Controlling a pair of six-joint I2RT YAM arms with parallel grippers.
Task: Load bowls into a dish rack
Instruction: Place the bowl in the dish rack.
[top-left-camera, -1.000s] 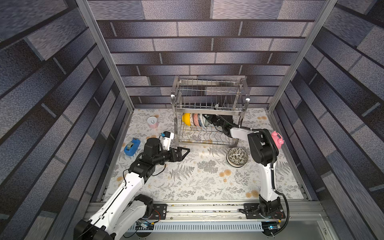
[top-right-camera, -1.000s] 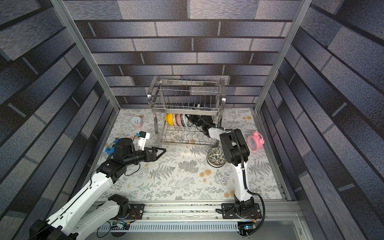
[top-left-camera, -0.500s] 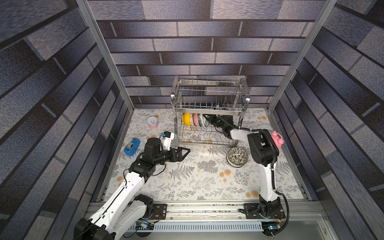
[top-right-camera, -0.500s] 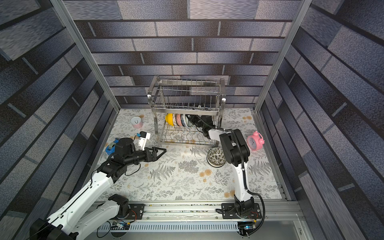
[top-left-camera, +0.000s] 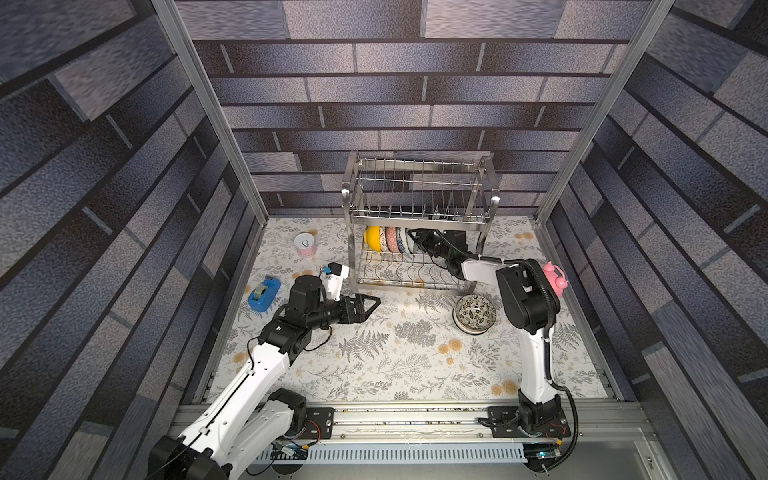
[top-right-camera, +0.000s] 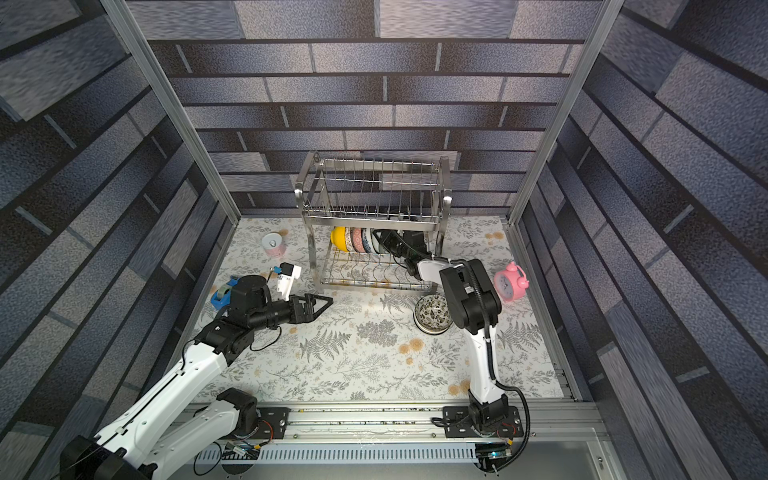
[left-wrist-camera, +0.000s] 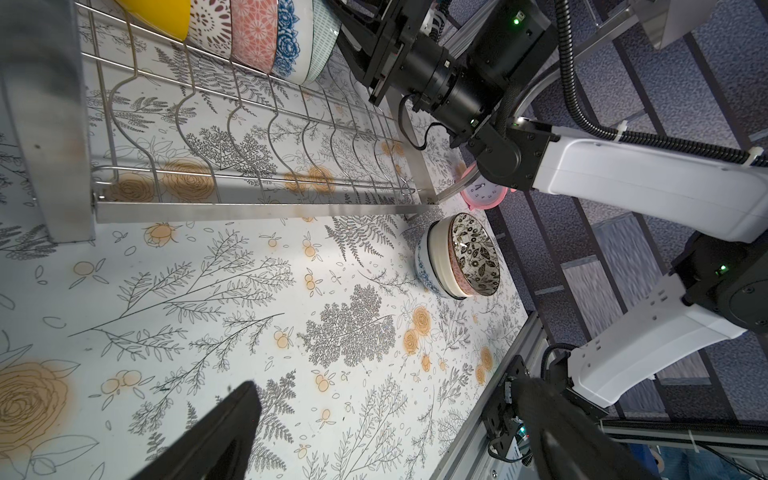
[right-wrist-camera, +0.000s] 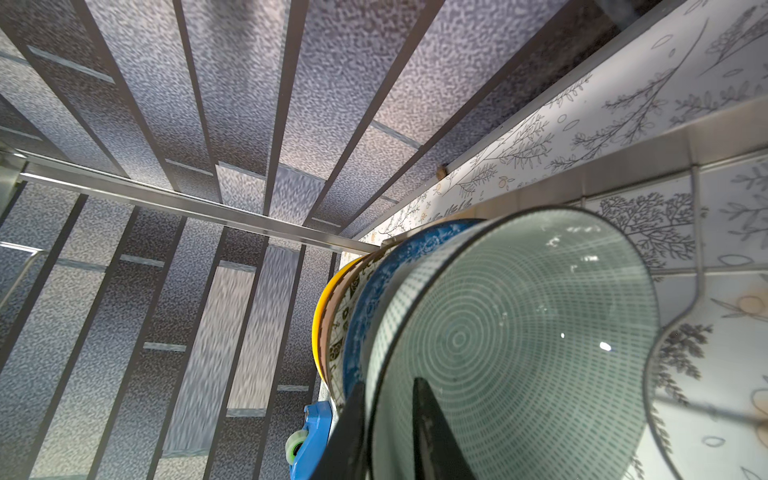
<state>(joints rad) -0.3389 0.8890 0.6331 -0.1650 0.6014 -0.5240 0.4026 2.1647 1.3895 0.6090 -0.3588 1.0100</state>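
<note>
The dish rack (top-left-camera: 419, 195) (top-right-camera: 374, 195) stands at the back of the mat. Several bowls (top-left-camera: 390, 240) stand on edge in a row in its lower tier, the yellow one (top-left-camera: 372, 238) at the left end. The pale green bowl (right-wrist-camera: 519, 332) (left-wrist-camera: 322, 45) is last in the row. My right gripper (top-left-camera: 417, 241) (right-wrist-camera: 388, 384) straddles its rim, one finger outside and one inside, with a gap at the inner finger. A stack of bowls (top-left-camera: 475, 312) (left-wrist-camera: 461, 259), the dark leaf-patterned one on top, sits on the mat. My left gripper (top-left-camera: 376, 302) (left-wrist-camera: 386, 384) hovers open and empty.
A pink-and-white can (top-left-camera: 305, 244) and a blue tape dispenser (top-left-camera: 264, 293) lie left of the rack. A pink alarm clock (top-right-camera: 510, 282) stands right of it, behind my right arm. Patterned walls and metal posts close in the mat on three sides.
</note>
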